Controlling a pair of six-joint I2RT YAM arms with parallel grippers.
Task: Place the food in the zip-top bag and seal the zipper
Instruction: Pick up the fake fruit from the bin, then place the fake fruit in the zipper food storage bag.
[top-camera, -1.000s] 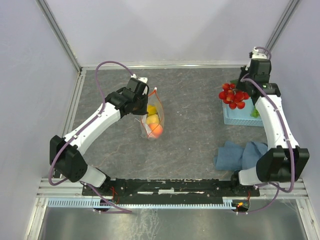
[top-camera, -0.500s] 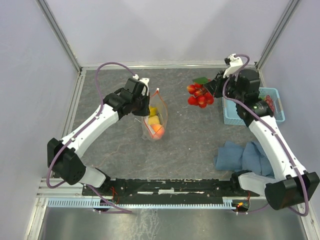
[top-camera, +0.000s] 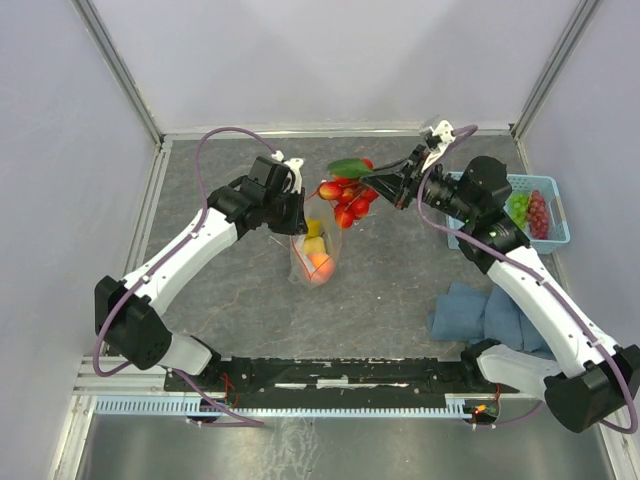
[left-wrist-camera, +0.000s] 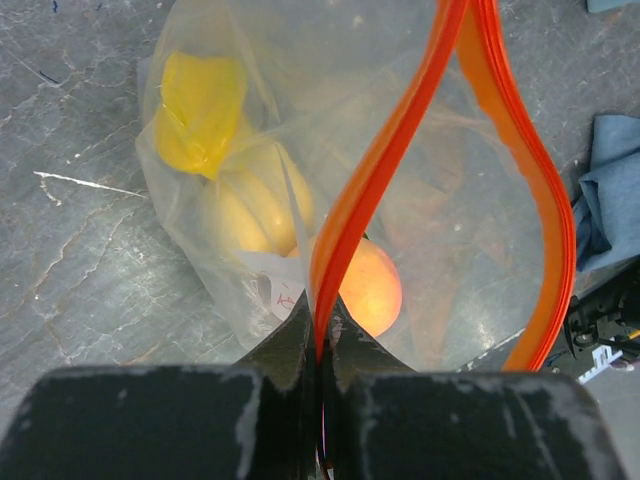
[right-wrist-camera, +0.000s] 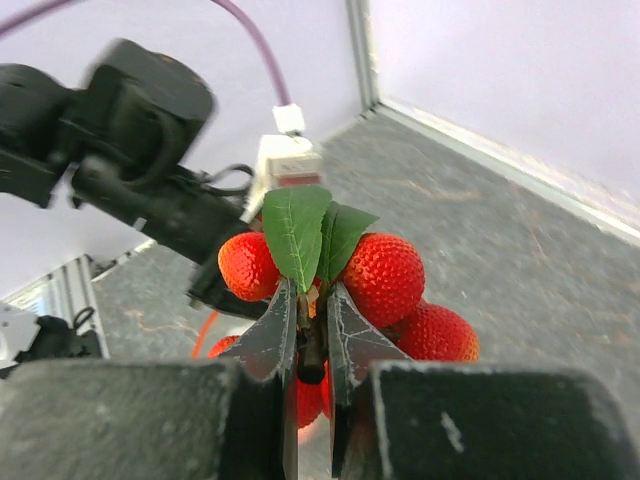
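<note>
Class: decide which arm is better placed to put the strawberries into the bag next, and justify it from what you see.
Right. The right gripper grips the strawberries by the stem, close to the open mouth of the zip-top bag; the left gripper is pinching the zipper, holding it open.

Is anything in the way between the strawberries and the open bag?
Nothing visible. The strawberries hang right by the bag mouth, and the left jaws pinch its orange strip, leaving the mouth parted.

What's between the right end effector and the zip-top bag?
Only the strawberry bunch: the right end effector grips its stem, and it hangs at the open mouth of the zip-top bag. Top view shows it.
</note>
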